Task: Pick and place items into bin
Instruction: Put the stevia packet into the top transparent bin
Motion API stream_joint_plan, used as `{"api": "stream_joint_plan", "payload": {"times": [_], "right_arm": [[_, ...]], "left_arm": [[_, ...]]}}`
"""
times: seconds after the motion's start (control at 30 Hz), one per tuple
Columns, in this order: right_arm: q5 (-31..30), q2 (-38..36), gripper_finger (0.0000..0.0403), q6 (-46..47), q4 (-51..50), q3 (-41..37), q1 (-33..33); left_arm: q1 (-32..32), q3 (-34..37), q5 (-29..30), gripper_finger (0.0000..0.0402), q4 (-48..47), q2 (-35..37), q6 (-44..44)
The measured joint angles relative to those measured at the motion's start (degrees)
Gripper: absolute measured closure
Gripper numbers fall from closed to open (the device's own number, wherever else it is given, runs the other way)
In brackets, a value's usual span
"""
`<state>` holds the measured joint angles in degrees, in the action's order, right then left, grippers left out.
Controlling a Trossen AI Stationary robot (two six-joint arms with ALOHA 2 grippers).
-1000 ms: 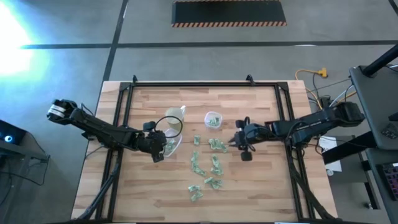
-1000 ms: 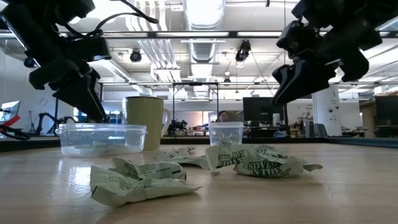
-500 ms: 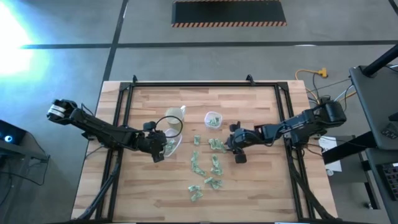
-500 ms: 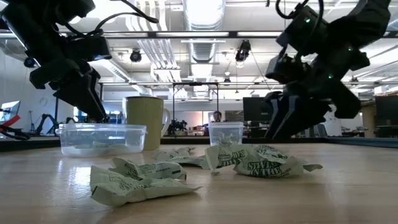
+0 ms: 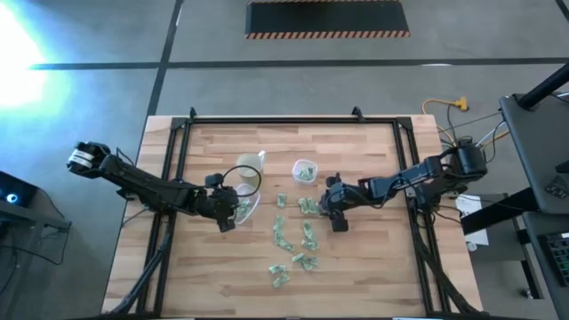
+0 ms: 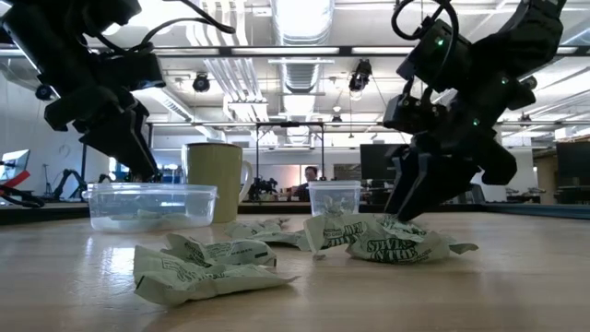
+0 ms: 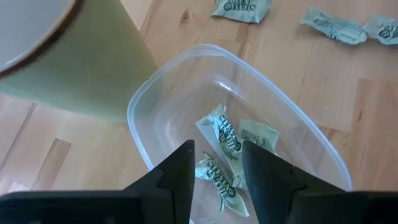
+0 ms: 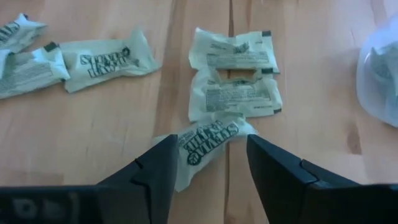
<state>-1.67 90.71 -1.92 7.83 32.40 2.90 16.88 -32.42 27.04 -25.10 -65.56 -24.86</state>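
Several small pale-green wrapped items lie scattered on the wooden table's middle. My right gripper is open and low over them. Its fingers stand on either side of one crinkled piece, and I see no touch. Two more pieces lie just beyond it. My left gripper hangs open over the clear plastic bin, inside which a few items lie on the bottom. In the low view the right gripper reaches down to the pile.
A pale yellowish cup stands right behind the bin. A small clear tub holding items stands at the table's middle, far side. A black frame rail runs around the tabletop.
My right gripper has gone toward the table's left edge and down onto the scattered items, and its fingers have opened partway. It now straddles one piece. The items have not moved.
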Motion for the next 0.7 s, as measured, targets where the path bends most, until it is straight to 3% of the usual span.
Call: {"api": "stream_joint_plan", "payload": {"times": [0.27, 0.7], "right_arm": [[0.0, 0.2, 0.0236, -0.7, -0.2, 0.0, 0.0], [0.0, 0.2, 0.0353, -4.7, -0.2, 0.0, 0.0]], "left_arm": [[0.0, 0.0, 0.0, 0.0285, 0.6, 0.0, 0.0], [0.0, 0.0, 0.0, 0.0285, 0.6, 0.0, 0.0]]}}
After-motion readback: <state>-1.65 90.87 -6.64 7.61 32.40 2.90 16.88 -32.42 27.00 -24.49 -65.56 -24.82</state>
